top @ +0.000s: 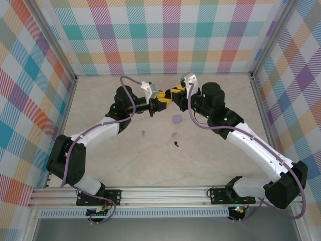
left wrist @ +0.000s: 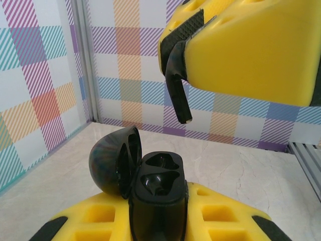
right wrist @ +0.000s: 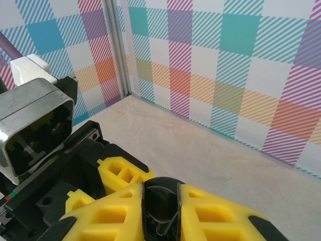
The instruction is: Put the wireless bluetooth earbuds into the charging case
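Note:
My left gripper (left wrist: 158, 213) is shut on the black charging case (left wrist: 159, 193), which stands upright with its lid (left wrist: 113, 160) swung open to the left. Both wells show, and nothing sits in them. My right gripper (right wrist: 160, 211) is shut on a black earbud (right wrist: 161, 203). In the left wrist view that earbud's stem (left wrist: 179, 98) hangs from the right fingers (left wrist: 251, 50), above the case and apart from it. The two grippers meet above mid-table (top: 168, 99). Another black earbud (top: 177, 144) and two pale lilac earbuds (top: 143, 133) (top: 174, 135) lie on the table.
A lilac round disc (top: 176, 118) lies on the table just below the grippers. Plaid walls with metal corner posts (left wrist: 80, 60) close in the marble tabletop (top: 220, 95) on three sides. The left wrist's camera housing (right wrist: 35, 125) sits close beside my right fingers.

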### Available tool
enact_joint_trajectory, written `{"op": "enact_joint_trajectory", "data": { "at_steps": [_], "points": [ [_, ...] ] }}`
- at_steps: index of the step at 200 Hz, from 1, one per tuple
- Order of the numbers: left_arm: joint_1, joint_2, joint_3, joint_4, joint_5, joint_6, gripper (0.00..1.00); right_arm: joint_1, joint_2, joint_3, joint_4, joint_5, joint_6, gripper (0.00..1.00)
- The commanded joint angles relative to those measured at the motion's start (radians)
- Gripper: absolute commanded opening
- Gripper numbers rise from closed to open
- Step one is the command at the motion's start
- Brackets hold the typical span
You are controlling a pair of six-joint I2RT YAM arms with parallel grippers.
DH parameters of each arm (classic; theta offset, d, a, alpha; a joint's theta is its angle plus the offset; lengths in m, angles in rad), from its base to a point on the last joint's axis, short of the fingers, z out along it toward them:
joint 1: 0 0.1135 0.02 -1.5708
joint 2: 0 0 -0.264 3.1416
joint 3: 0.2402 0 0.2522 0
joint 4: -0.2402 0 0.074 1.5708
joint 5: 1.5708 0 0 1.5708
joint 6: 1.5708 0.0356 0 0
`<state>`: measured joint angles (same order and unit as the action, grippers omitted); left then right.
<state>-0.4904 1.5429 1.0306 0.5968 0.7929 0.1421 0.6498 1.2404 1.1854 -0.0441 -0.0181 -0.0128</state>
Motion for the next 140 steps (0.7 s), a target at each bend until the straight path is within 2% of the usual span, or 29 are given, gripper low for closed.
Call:
{"op": "enact_joint_trajectory", "data": {
  "at_steps": [1, 140],
  "points": [
    [-0.010, -0.032, 0.012, 0.009, 0.021, -0.019, 0.16, 0.007, -0.007, 0.005, 0.025, 0.003, -0.006, 0.21],
    [-0.010, -0.030, 0.030, 0.019, 0.015, -0.090, 0.16, 0.007, 0.014, 0.013, 0.013, -0.002, 0.008, 0.21]
  ]
}}
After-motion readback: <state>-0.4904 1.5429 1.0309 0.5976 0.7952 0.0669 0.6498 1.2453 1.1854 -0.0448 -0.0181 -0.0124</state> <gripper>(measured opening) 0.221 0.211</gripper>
